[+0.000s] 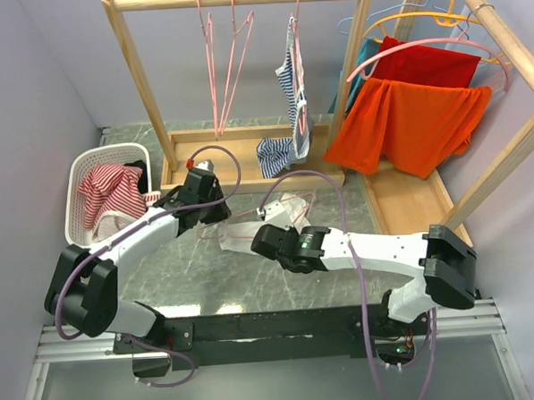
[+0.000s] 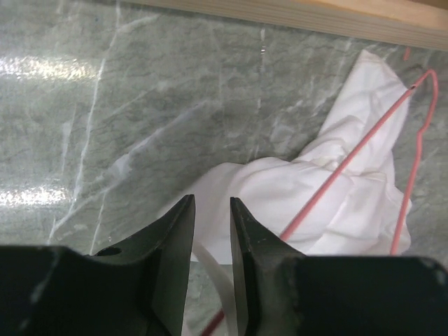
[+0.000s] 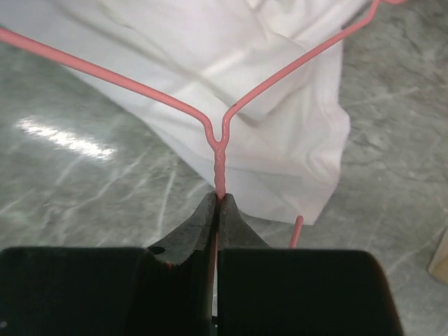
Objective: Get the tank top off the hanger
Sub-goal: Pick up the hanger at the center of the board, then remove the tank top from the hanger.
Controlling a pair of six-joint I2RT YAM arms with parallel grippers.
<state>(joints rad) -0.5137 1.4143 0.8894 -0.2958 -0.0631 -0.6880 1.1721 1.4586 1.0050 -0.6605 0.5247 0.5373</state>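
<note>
— Where is the tank top (image 2: 294,189)?

— It lies crumpled on the green marble tabletop (image 2: 140,105), just in front of the base of the wooden rack (image 1: 144,81), between the ends of the two arms. The pink wire hanger (image 3: 224,140) lies on it, both shoulder wires running across the white cloth.

— Is the cloth off the hanger?

— That cannot be told. The folds hide where the straps run.

— What does the right arm (image 1: 386,247) hold?

— The right jaws are clenched tight on the hanger's twisted neck, just below the point where the two shoulder wires meet.

— And the left arm (image 1: 135,238)?

— The left jaws hang above the table at the left end of the cloth with a narrow gap between them. A white strip of the garment shows in that gap, and a bit of pink wire shows below it. Whether they pinch the strip cannot be told.

— Anything else nearby?

— A white laundry basket (image 1: 73,210) with a red-striped garment (image 1: 105,190) in it stands to the left arm's side. A blue-striped top (image 1: 292,82) hangs on the rack. An orange garment (image 1: 406,125) hangs on a second rack to the right.
</note>
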